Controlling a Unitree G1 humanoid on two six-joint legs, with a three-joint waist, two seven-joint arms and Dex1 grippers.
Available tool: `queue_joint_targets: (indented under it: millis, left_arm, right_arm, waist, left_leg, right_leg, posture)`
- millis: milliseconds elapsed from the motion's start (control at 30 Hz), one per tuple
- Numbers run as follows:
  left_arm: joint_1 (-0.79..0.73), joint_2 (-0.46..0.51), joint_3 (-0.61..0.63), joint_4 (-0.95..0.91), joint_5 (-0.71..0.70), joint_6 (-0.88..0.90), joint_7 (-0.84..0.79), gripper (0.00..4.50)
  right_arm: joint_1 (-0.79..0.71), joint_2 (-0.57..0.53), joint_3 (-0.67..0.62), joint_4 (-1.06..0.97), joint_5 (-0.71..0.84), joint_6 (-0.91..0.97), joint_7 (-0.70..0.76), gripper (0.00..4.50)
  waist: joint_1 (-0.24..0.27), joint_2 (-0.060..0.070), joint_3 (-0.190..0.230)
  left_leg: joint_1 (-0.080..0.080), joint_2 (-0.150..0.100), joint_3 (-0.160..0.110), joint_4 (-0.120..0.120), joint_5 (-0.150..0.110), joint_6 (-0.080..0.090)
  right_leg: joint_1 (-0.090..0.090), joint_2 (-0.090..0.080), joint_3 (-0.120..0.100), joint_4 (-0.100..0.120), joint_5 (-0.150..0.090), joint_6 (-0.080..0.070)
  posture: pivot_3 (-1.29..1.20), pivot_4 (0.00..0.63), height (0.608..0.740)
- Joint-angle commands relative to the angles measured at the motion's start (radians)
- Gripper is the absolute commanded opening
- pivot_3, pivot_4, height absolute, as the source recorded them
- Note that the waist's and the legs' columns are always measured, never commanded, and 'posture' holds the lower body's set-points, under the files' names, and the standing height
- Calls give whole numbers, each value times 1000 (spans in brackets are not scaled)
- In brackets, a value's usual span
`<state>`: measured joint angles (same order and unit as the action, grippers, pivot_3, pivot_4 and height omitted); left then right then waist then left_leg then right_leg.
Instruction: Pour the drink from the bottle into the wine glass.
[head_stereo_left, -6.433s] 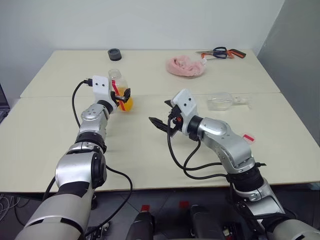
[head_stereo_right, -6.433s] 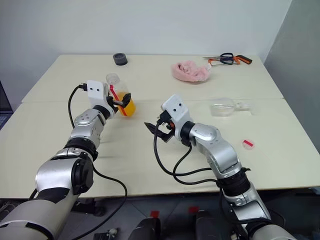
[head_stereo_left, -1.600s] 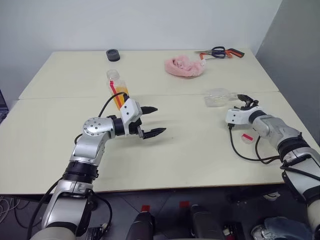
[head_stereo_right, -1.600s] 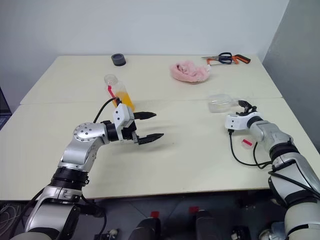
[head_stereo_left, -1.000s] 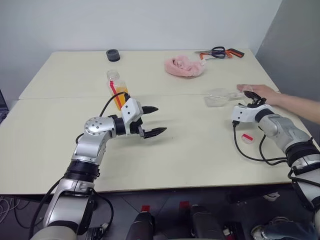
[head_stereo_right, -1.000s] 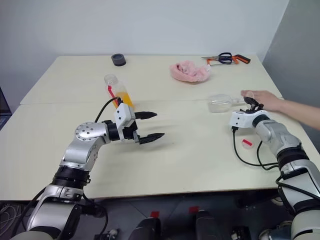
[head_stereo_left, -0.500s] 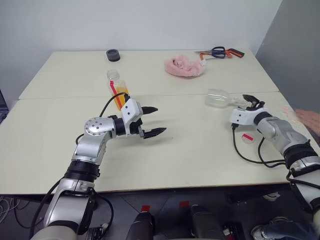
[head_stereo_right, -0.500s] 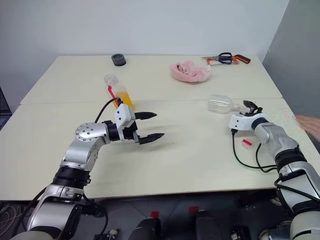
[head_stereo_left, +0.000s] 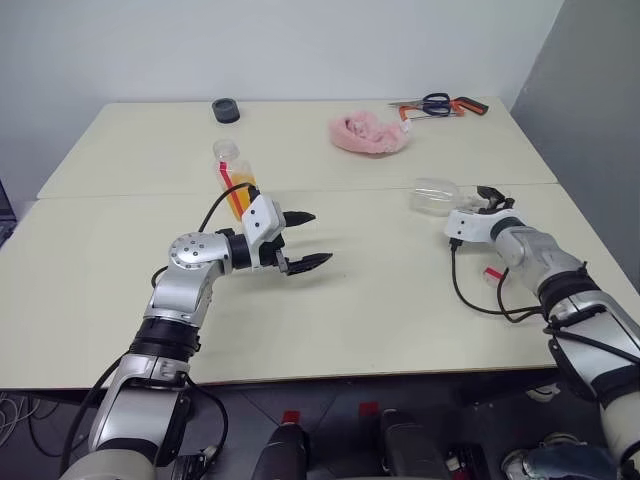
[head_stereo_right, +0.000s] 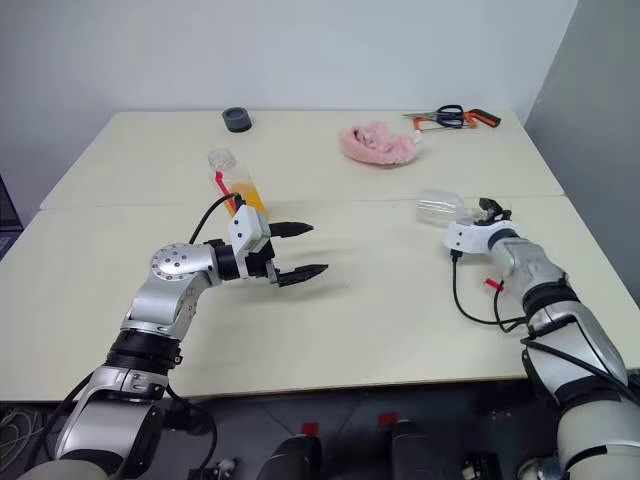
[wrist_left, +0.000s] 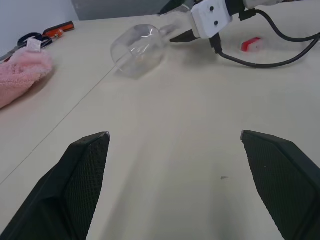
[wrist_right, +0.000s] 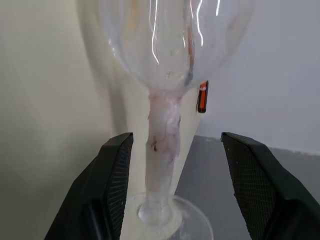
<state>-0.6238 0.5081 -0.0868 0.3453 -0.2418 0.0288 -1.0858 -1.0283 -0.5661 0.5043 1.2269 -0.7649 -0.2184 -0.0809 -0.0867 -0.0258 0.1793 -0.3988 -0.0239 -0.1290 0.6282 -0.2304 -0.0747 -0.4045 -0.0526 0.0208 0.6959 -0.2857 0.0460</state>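
left gripper (head_stereo_left: 308, 239) jaws wide, right gripper (wrist_right: 170, 145) jaws parted

No writing can be read anywhere. The bottle (head_stereo_left: 233, 181), left of centre in the head views, shows a red strip, but any print on it is too small to make out. The small red-and-white piece (wrist_left: 250, 44) on the table (head_stereo_left: 400, 300) shows no legible characters either.

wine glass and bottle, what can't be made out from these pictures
- Wine glass: lies on its side; in the head views its foot is hidden behind the right gripper, and whether the fingers touch the stem cannot be told.
- Wine glass rim: cut off by the right wrist view's edge.
- Bottle: its base is partly hidden by the left gripper; any label print too small to read.
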Motion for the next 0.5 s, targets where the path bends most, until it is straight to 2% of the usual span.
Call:
queue_joint_targets:
  millis: [33, 100, 233, 367, 400, 500]
  left_arm:
    - [-23, 7, 20, -23, -9, -12, -8, 4500]
    - [-23, 6, 20, -25, -7, -12, -7, 4500]
    - [-20, 7, 21, -35, -6, -9, -5, 4500]
    - [-12, 11, 26, -45, -7, -6, -1, 4500]
    - [-10, 12, 27, -47, -8, -5, 0, 4500]
    - [-5, 13, 28, -50, -8, -2, 2, 4500]
  right_arm:
    - [-61, 15, 22, 50, -19, 36, -16, 2988]
    - [-75, 25, 34, 80, -28, 62, -2, 2988]
    - [-84, 24, 41, 113, -24, 100, 21, 1765]
    - [-82, 23, 43, 116, -22, 104, 26, 316]
    - [-81, 25, 43, 114, -20, 101, 24, 116]
    - [-77, 31, 38, 109, -11, 92, 18, 107]
  waist:
    - [0, 0, 0]
    - [0, 0, 0]
    - [0, 0, 0]
    - [0, 0, 0]
    - [0, 0, 0]
    - [0, 0, 0]
  left_leg:
    - [0, 0, 0, 0, 0, 0]
    - [0, 0, 0, 0, 0, 0]
    - [0, 0, 0, 0, 0, 0]
    - [0, 0, 0, 0, 0, 0]
    - [0, 0, 0, 0, 0, 0]
    - [0, 0, 0, 0, 0, 0]
  right_leg:
    - [0, 0, 0, 0, 0, 0]
    - [0, 0, 0, 0, 0, 0]
    - [0, 0, 0, 0, 0, 0]
    - [0, 0, 0, 0, 0, 0]
    - [0, 0, 0, 0, 0, 0]
    - [0, 0, 0, 0, 0, 0]
  posture:
    - [0, 150, 740]
    - [0, 150, 740]
    - [0, 150, 740]
    - [0, 150, 740]
    - [0, 150, 740]
    - [0, 150, 740]
